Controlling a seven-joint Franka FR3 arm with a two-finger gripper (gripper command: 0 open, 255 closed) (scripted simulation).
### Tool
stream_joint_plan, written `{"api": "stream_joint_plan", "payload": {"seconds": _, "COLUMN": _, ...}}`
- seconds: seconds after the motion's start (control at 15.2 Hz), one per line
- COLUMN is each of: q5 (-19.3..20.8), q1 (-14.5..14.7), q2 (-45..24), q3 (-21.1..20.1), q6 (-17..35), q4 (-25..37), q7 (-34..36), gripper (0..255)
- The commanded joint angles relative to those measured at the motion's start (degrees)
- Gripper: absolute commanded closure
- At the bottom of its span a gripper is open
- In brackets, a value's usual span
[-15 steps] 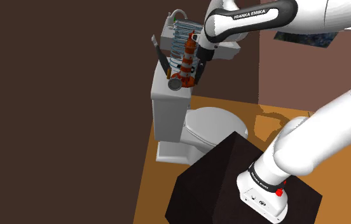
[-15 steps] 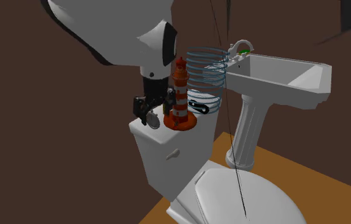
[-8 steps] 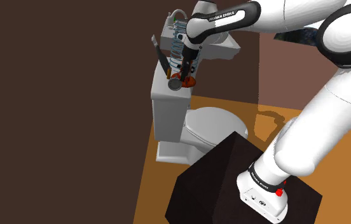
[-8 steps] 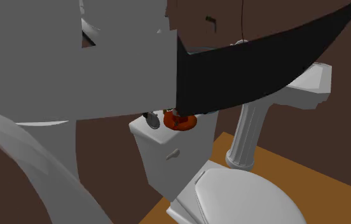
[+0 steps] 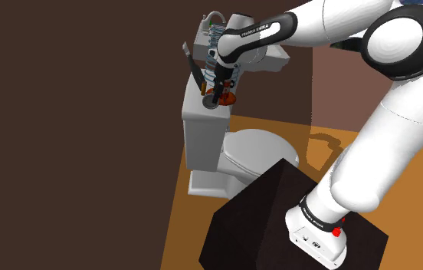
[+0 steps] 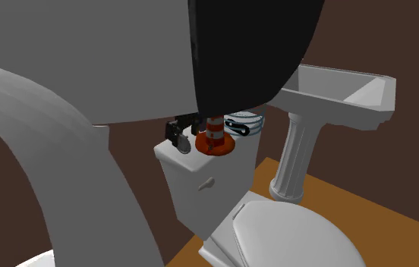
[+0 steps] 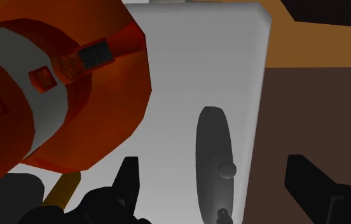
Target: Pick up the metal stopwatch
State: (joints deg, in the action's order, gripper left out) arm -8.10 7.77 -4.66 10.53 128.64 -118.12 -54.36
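Note:
The stopwatch (image 7: 213, 167) is a grey metal disc with a small knob, standing on edge on the white toilet tank lid (image 7: 187, 76). My gripper (image 7: 219, 191) is open, with one black finger on each side of the disc and neither touching it. In the shoulder view the gripper (image 5: 213, 95) hangs just over the stopwatch (image 5: 210, 101) at the tank's near end. In the second exterior view the stopwatch (image 6: 179, 143) sits under the gripper (image 6: 185, 132). An orange-and-white lighthouse figure (image 7: 47, 95) stands close beside the gripper.
The lighthouse figure (image 6: 215, 136) and a coil of thin blue-grey rings share the tank lid (image 6: 171, 158). A dark tool (image 5: 195, 73) leans at the tank's far side. The toilet bowl (image 5: 260, 153), a pedestal sink (image 6: 337, 87) and the dark stand (image 5: 263, 222) are nearby.
The arm has swung down and toward the shoulder view's left, bringing the gripper low over the stopwatch. Its links now cover most of the second exterior view's upper part.

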Motion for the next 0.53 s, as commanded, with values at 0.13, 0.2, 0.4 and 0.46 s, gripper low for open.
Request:
{"api": "stream_joint_plan", "payload": {"seconds": 0.13, "q5": -0.20, "q1": 0.06, "q2": -0.39, "q3": -0.08, "q6": 1.19, "q4": -0.77, "q7": -0.11, "gripper": 255}}
{"api": "stream_joint_plan", "payload": {"seconds": 0.2, "q5": -0.21, "q1": 0.06, "q2": -0.43, "q3": -0.08, "q6": 1.19, "q4": -0.73, "q7": -0.11, "gripper": 255}}
{"api": "stream_joint_plan", "payload": {"seconds": 0.4, "q5": -0.22, "q1": 0.06, "q2": -0.49, "q3": -0.08, "q6": 1.22, "q4": -0.70, "q7": -0.12, "gripper": 255}}
{"api": "stream_joint_plan", "payload": {"seconds": 0.46, "q5": -0.23, "q1": 0.05, "q2": -0.49, "q3": -0.08, "q6": 1.23, "q4": -0.70, "q7": -0.13, "gripper": 255}}
